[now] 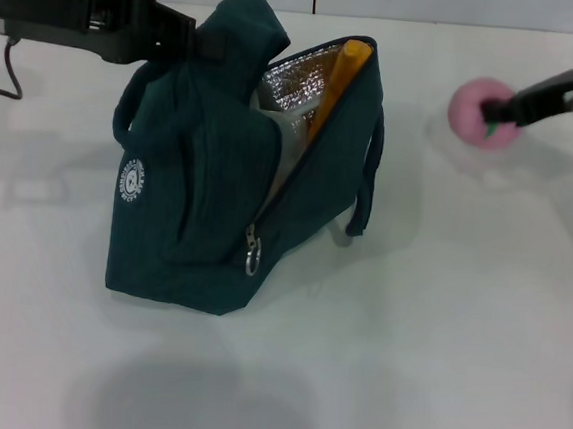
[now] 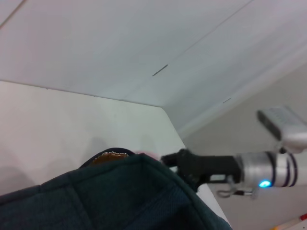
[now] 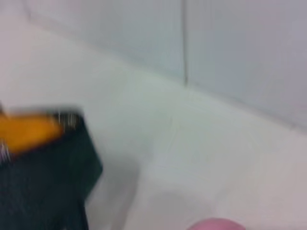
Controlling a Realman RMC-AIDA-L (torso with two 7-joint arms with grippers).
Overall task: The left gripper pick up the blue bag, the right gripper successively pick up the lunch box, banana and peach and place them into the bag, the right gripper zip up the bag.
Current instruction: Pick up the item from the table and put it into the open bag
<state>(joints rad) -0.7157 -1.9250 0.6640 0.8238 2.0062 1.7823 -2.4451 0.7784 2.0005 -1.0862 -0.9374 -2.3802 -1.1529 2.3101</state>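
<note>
Teal-blue fabric tote with a silver foil lining, the blue bag (image 1: 202, 207), is sitting left of centre on the white table (image 1: 438, 318) with its mouth gaping open toward the right. I am seeing my left gripper (image 1: 187, 37) reaching in from the left edge and clenching on the bag's upper handle loop, holding that side of the fabric up; the exact fingertips are hiding behind the cloth. A round white logo (image 1: 132, 180) is showing on the bag's near left face, and the metal ring zipper pull (image 1: 251, 262) is hanging at the low end of the opening. Inside, the long yellow-orange banana (image 1: 339, 79) is leaning upright against the far wall of the lining, with the clear plastic lunch box (image 1: 279, 124) lying just beside it, only partly showing. Over on the right, well apart from the bag, the smooth pink ball-shaped peach (image 1: 476, 109) is held just above the table, and my right gripper (image 1: 496, 110) is touching its right side. Those fingers are clamped on it.
</note>
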